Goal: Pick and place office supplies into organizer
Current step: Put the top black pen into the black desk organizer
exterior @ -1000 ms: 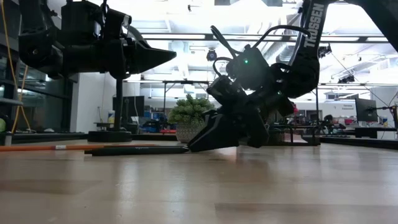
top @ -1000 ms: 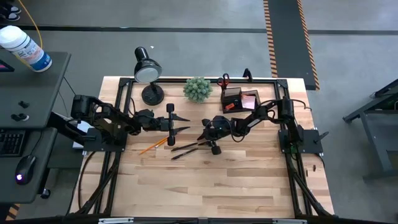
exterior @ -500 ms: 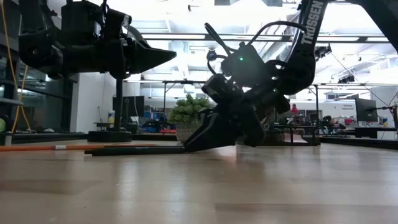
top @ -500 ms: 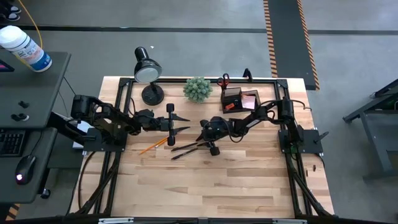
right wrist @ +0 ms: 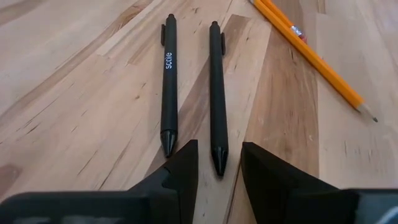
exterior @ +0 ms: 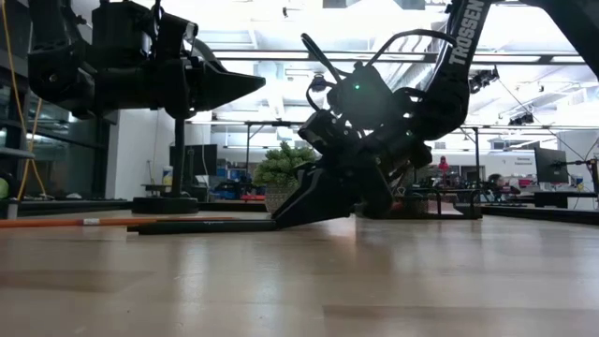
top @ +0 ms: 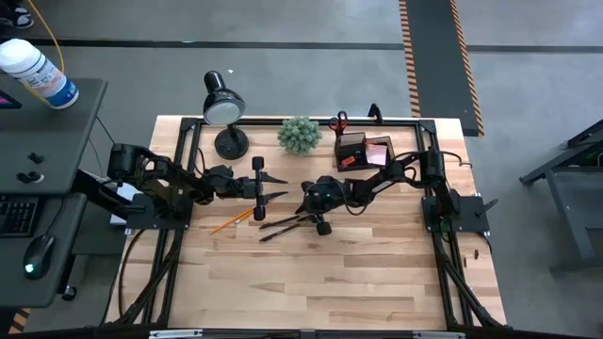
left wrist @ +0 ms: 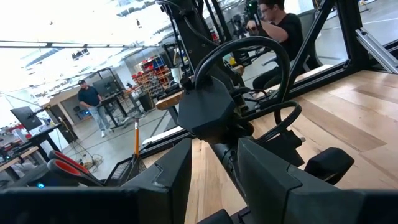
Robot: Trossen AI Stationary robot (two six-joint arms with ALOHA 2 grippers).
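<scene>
We log two black pens (right wrist: 193,87), slim and matte, lying side by side on the table (top: 330,273) beside orange pencils (right wrist: 311,53). Only our right wrist view shows white lettering on one pen. Right gripper (right wrist: 217,165) sits low, fingers parted around one pen's tip, grasping nothing. Left gripper (top: 275,187) hovers parted, empty.
</scene>
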